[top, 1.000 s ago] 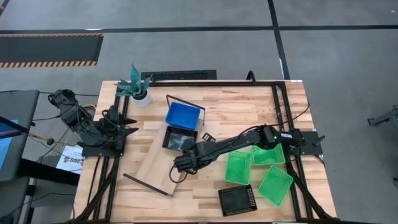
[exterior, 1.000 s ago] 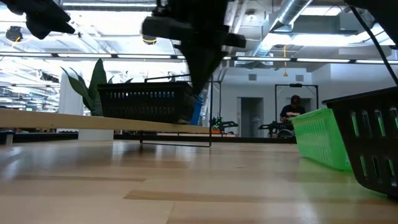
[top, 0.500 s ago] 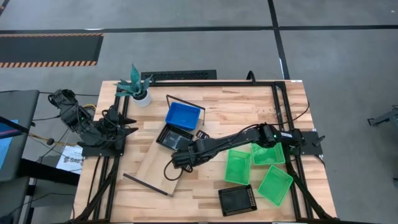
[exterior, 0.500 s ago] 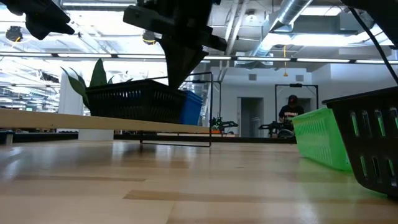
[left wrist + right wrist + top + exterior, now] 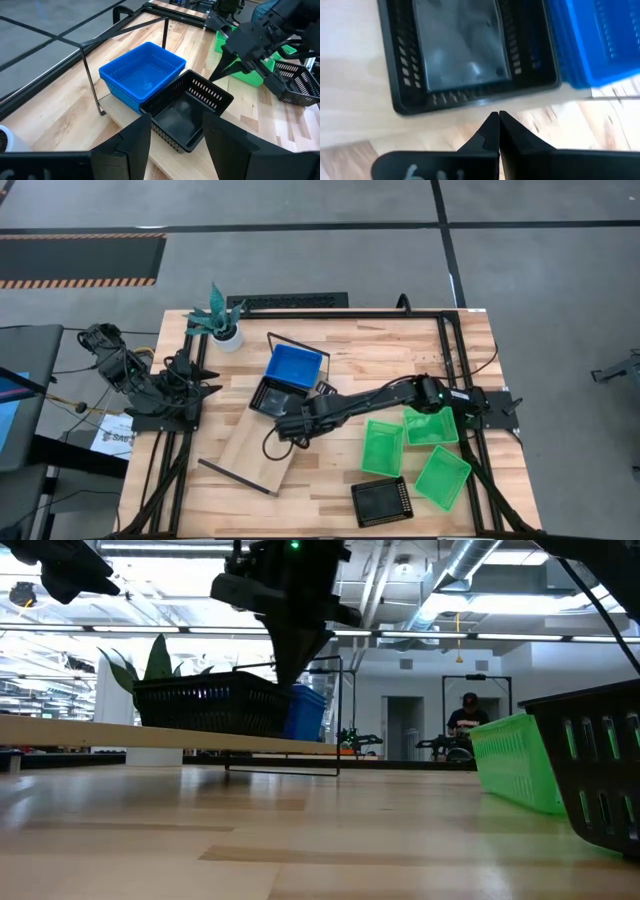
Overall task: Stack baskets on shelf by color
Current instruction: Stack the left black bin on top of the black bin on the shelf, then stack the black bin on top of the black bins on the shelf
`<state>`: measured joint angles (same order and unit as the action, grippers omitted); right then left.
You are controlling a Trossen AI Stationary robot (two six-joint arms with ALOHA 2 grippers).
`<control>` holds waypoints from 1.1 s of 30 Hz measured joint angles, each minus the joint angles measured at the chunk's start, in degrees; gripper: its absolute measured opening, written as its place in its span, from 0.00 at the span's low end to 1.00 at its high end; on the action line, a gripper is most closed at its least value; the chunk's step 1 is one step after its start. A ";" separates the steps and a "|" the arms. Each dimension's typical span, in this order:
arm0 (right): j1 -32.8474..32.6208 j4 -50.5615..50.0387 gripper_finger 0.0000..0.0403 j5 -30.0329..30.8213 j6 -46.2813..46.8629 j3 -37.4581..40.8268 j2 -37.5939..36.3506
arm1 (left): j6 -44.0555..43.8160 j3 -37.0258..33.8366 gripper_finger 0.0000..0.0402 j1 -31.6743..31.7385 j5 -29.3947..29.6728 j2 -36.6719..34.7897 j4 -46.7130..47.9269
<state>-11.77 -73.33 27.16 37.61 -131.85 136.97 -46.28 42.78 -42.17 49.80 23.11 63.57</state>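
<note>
A black basket (image 5: 277, 394) sits on the light-wood shelf plank (image 5: 245, 442), right beside a blue basket (image 5: 296, 366) at the plank's far end. My right gripper (image 5: 285, 423) is shut. It points down at the black basket's near-right wall, its tip (image 5: 498, 116) just outside the rim. My left gripper (image 5: 172, 150) is open and waits at the table's left edge, looking over both baskets. Three green baskets (image 5: 383, 447) and a second black basket (image 5: 381, 501) lie on the tabletop to the right. My right gripper's shut fingertips (image 5: 214, 77) come from above, pointing down beside the outer wall (image 5: 485, 102) of the black basket's side that faces away from the left arm. A thin strip of plank shows between tip and rim, and I cannot tell whether they touch.
A potted plant (image 5: 222, 322) stands at the far left corner. Black wire frames stand at the shelf's far end (image 5: 300, 345) and near end (image 5: 235, 477). Bare plank lies between the black basket and the near frame. A person sits in the room beyond (image 5: 468, 720).
My right gripper, shut throughout, moved toward the table's left and far edge. The black basket slid along the plank ahead of it, toward the left, and turned to line up with the plank beside the blue basket.
</note>
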 joint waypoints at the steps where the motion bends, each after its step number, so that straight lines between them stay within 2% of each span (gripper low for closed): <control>1: -0.04 -0.97 0.04 0.06 0.05 0.00 0.00 | 0.00 0.00 0.42 0.02 0.00 0.00 -0.01; 4: -0.47 -5.46 0.03 0.02 2.38 -0.10 0.00 | 0.02 0.00 0.42 0.01 0.00 0.00 -0.01; 9: -3.15 -16.68 0.05 -1.22 11.31 -0.87 -0.13 | 0.06 0.00 0.42 0.01 0.00 0.00 -0.01; 16: -11.14 -16.37 0.17 -13.31 11.09 -0.97 -1.73 | 0.09 0.00 0.42 0.00 0.02 0.00 -0.02; 22: -19.98 -16.15 0.33 -21.62 12.72 -0.87 -1.97 | 0.09 0.00 0.42 0.01 0.09 -0.01 -0.02; 28: -28.25 -15.43 0.49 -24.06 19.87 -0.87 -1.95 | 0.38 0.00 0.42 0.01 0.09 -0.01 -0.02; 33: -34.47 -12.44 0.54 -26.23 20.48 -0.87 -1.95 | 0.14 0.00 0.42 0.01 0.09 -0.01 -0.03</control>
<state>-46.24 -85.76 0.93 58.09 -132.72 135.02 -46.15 42.78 -42.16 49.89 23.10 63.54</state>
